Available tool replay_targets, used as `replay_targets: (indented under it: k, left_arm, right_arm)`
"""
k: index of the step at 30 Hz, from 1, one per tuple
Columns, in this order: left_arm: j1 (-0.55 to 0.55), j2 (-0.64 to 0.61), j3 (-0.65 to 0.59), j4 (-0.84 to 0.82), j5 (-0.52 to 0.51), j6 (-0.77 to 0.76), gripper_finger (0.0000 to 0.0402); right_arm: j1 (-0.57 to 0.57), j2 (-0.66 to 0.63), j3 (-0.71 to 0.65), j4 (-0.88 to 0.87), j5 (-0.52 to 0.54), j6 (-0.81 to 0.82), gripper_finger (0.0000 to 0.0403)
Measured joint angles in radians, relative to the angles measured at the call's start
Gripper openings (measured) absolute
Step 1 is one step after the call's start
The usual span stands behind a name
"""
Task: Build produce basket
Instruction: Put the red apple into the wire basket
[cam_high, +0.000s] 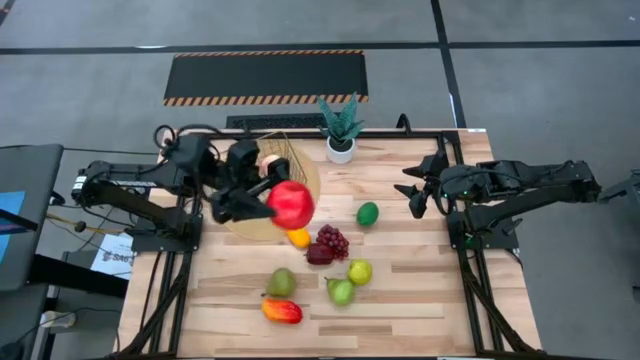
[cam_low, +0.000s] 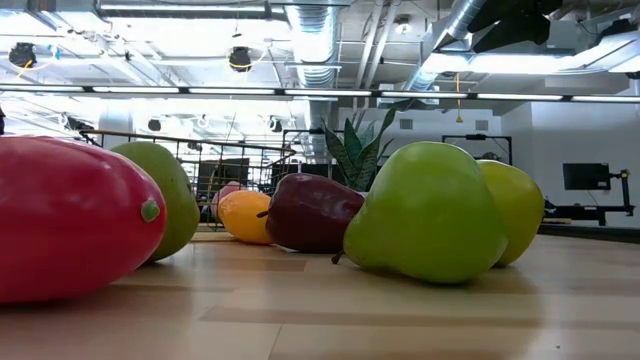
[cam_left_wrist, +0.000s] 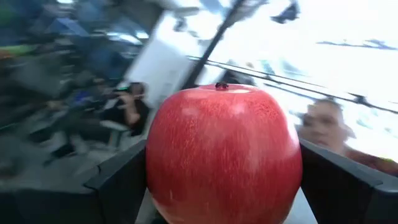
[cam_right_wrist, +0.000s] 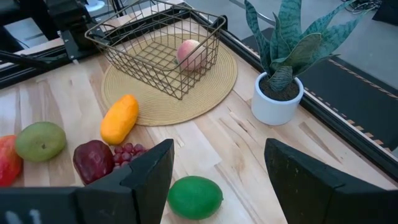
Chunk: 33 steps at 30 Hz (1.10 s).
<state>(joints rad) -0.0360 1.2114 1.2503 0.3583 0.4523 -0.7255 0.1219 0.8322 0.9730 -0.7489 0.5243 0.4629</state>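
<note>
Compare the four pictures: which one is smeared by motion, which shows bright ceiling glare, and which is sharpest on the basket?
Left wrist view: the background is streaked and blurred, while the red apple in the left hand stays fairly sharp. Low view: ceiling lights glare above, and the near red fruit looms large. Right wrist view: sharpest on the basket, with the peach inside.

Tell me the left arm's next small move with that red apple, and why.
Probably carry it the short way over the basket and lower it in. The left gripper holds the red apple raised beside the basket, which holds only a peach. The right gripper waits open.
</note>
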Motion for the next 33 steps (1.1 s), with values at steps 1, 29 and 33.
replay_targets:
  k: [1,29,33]
  left_arm:
    - [0.0,0.0,0.0,0.017,0.028,0.008,0.0339]
    - [-0.005,-0.007,0.0,-0.15,0.06,0.211,0.0339]
    - [-0.005,-0.006,0.0,-0.334,-0.046,0.364,0.0339]
  right_arm:
    - [0.0,0.0,0.0,0.0,0.0,0.0,0.0273]
    - [0.0,0.0,0.0,0.0,0.0,0.0,0.0273]
    - [0.0,0.0,0.0,0.0,0.0,0.0,0.0273]
